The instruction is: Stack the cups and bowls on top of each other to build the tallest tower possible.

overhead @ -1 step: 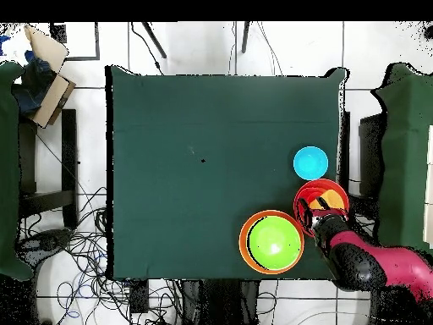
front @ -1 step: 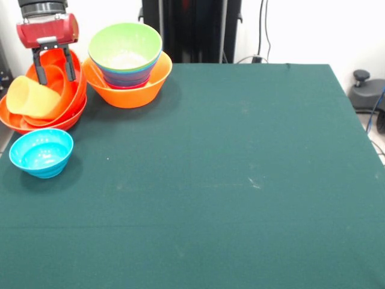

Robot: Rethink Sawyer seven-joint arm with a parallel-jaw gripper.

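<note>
The tower is a large light-orange bowl [front @ -1 step: 129, 90] [overhead @ -1 step: 247, 245] with blue and magenta bowls nested inside and a lime green bowl [front @ -1 step: 125, 49] [overhead @ -1 step: 272, 241] on top, at the table's far left in the front view. Beside it, red-orange bowls [front @ -1 step: 42, 120] [overhead @ -1 step: 320, 188] sit nested and tilted. The pale-yellow cup [front @ -1 step: 29, 96] [overhead @ -1 step: 330, 201] lies on its side in them. My gripper [front @ -1 step: 55, 73] [overhead @ -1 step: 317, 222] hangs open over the back of these red-orange bowls, fingers spread, just above the cup. A cyan bowl [front @ -1 step: 41, 152] [overhead @ -1 step: 310, 162] stands alone nearer the front.
The green table cloth [front @ -1 step: 228, 180] ends close to the left of the red-orange bowls. Cables and furniture surround the table in the overhead view.
</note>
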